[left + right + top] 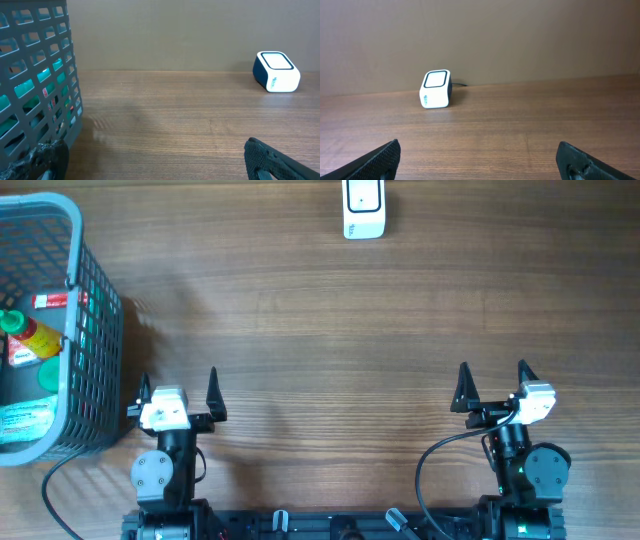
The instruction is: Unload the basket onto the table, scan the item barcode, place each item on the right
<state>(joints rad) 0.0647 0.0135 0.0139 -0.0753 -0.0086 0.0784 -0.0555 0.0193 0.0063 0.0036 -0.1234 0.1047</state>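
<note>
The grey basket (75, 250) runs off the left edge of the overhead view, so its items, a red-and-yellow bottle (28, 335) among teal packets (22, 422), show only in part and no barcode can be made out. The white scanner (364, 210) at top centre of the bench (320, 320) is cut by the upper edge. Low in the frame, the left end effector (180, 385) and right end effector (493, 375) stand spread, empty.

The table (320, 310) was softly, evenly lit, a faint shadow was cast beside the basket (95, 330), and the right pincer's fingertips (380, 160) were rendered slightly out of focus.
</note>
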